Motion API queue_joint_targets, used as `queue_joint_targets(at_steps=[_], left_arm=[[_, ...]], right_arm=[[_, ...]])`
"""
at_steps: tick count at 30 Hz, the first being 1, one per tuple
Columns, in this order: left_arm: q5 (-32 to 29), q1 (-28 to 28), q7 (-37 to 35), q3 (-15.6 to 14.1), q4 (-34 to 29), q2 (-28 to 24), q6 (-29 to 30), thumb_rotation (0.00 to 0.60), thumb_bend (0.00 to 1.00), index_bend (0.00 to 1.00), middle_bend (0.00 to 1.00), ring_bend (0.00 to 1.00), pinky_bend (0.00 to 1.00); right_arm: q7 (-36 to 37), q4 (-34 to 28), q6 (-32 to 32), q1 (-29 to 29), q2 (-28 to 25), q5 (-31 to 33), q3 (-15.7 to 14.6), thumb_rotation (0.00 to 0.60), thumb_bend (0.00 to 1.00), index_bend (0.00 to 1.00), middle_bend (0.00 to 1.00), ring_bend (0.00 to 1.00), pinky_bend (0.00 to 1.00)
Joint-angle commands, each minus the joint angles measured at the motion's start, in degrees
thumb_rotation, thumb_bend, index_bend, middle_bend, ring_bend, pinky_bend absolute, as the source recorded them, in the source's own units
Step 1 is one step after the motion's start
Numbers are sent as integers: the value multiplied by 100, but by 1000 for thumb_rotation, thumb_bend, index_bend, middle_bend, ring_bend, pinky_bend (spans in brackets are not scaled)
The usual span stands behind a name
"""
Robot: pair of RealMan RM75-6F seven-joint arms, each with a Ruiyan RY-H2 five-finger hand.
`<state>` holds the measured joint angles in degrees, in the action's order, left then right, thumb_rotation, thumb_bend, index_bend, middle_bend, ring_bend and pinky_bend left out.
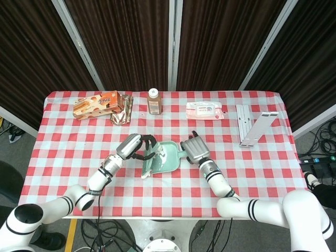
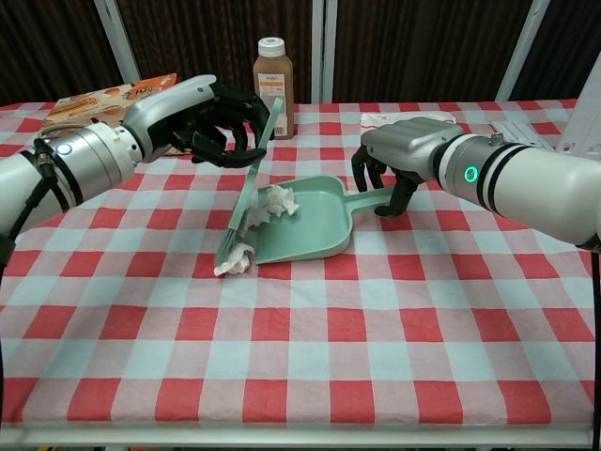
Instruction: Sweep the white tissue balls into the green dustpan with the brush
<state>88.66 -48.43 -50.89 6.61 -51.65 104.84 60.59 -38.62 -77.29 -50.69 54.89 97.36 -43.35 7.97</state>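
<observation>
Right now the big bench (image 2: 394, 376) with the red checked cloth fills the lower part of the chest view, and the green dustpan (image 2: 310, 224) lies in the middle of it. The right hand (image 2: 399, 155) is curled tight on the pan's handle. The left hand (image 2: 208, 117), upper left, is wrapped around the brush (image 2: 246, 193), which leans with its bristles at the pan's mouth. One tissue ball (image 2: 275, 201) sits inside the pan. Another tissue ball (image 2: 235, 262) lies on the cloth just outside the lip. I think that one could slip past the side if the brush pushes crooked, or the pan could slide.
</observation>
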Motion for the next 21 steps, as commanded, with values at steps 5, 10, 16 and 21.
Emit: queue_joint_targets(at_steps=[5,10,16,21], left_arm=[[-5,13,94,85,-160,-204,207,600,534,572,596,572,880],[-202,372,414,93,-811,-627,478,600,536,569,595,572,880],[-523,848,861,41,-1768,-1023,665,600,545,569,594,571,873],[-697,1018,1421,33,-1981,-994,694,600,545,569,594,571,873]], right_arm=[[213,81,196,-29,-112,-258,-70,600,457,678,590,280,119],[445,161,487,-34,-323,-558,-173,600,458,682,590,280,119],[692,247,609,-62,-380,-864,-237,600,461,684,590,280,119],[766,293,635,-48,-329,-948,-226,600,461,685,590,280,119]])
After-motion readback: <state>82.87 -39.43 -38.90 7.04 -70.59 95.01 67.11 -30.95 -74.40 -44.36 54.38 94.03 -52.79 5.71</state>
